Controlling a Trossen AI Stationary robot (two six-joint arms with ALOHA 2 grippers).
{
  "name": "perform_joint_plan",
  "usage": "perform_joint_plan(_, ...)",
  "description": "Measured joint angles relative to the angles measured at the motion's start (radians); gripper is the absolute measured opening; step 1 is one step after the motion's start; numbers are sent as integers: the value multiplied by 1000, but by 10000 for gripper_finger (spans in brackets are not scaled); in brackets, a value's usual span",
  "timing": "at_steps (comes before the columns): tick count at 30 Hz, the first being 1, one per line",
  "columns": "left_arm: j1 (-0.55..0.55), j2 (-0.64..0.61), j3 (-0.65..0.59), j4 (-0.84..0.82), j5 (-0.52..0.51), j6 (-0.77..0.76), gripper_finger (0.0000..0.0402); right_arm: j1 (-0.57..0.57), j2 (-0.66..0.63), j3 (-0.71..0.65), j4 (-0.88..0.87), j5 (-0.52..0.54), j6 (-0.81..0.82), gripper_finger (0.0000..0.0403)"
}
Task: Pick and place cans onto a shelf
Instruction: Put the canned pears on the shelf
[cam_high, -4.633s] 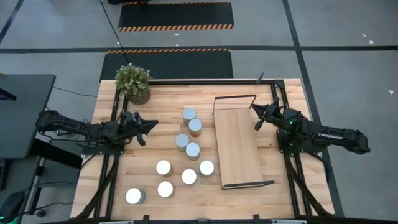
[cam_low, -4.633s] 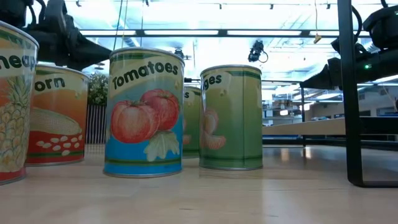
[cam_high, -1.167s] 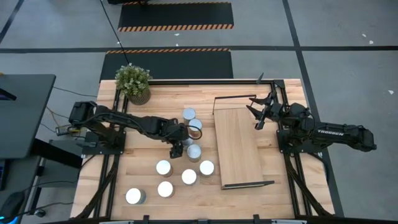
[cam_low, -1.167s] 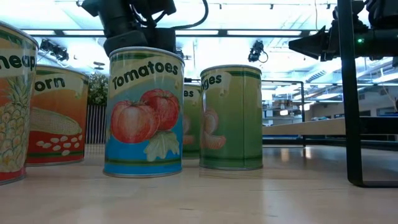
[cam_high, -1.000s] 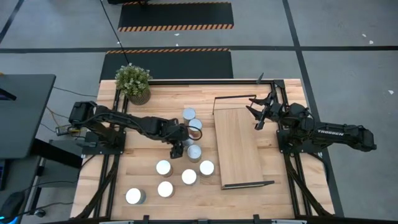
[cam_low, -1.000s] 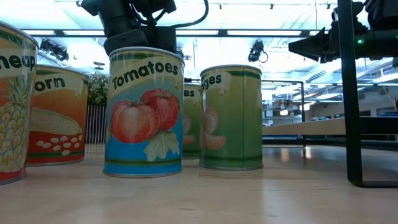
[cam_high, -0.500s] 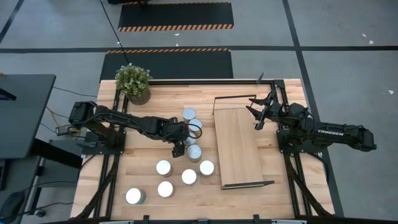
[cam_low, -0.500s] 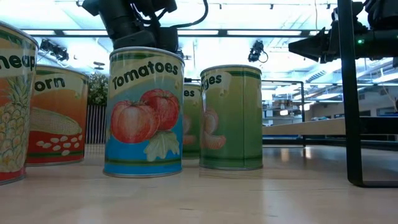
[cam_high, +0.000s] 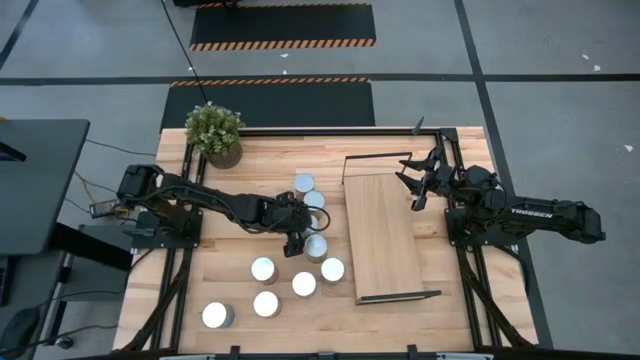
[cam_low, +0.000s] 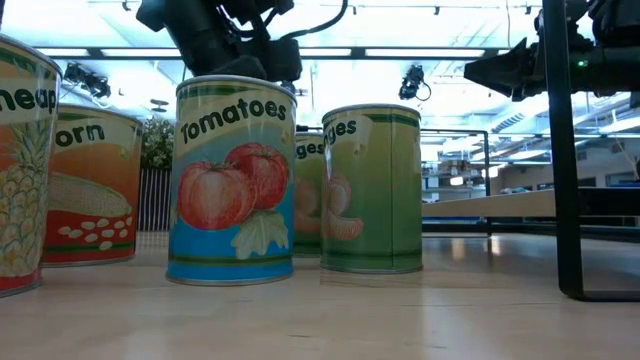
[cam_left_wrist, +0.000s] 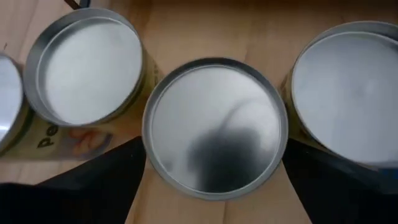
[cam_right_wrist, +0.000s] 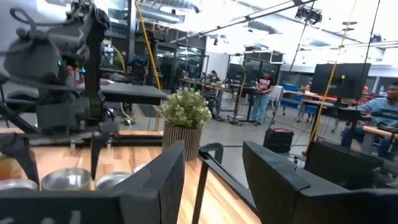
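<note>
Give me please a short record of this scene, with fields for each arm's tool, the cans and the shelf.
left tool: open, straddling one can in the middle cluster, seen from above
right tool: open, in the air by the shelf's far end
cans: all standing on the table
shelf: no cans on it

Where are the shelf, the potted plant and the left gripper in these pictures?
shelf (cam_high: 380, 235), high view, bare middle of the board.
potted plant (cam_high: 214, 127), high view, its leaves.
left gripper (cam_high: 297, 232), high view, between its fingertips, over a can.
</note>
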Motion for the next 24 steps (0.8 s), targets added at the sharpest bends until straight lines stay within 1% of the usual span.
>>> perform_joint_plan(3, -7, 7, 0, 26, -36, 5, 378, 0, 0, 0, 4, -3, 5, 170)
perform_joint_plan(7, -18, 9, 0, 45, -44, 4, 378, 0, 0, 0, 8, -5, 5, 170)
perform_joint_plan(14, -14, 10, 0, 36, -91, -6, 378, 0, 0, 0, 16, -7, 4, 170)
perform_joint_plan(21, 9, 10, 0, 63, -93, -34, 377, 0, 0, 0, 23, -8, -1, 170)
perform_joint_plan(24, 14, 10, 0, 69, -93, -41, 375, 0, 0, 0, 22, -25, 4, 170)
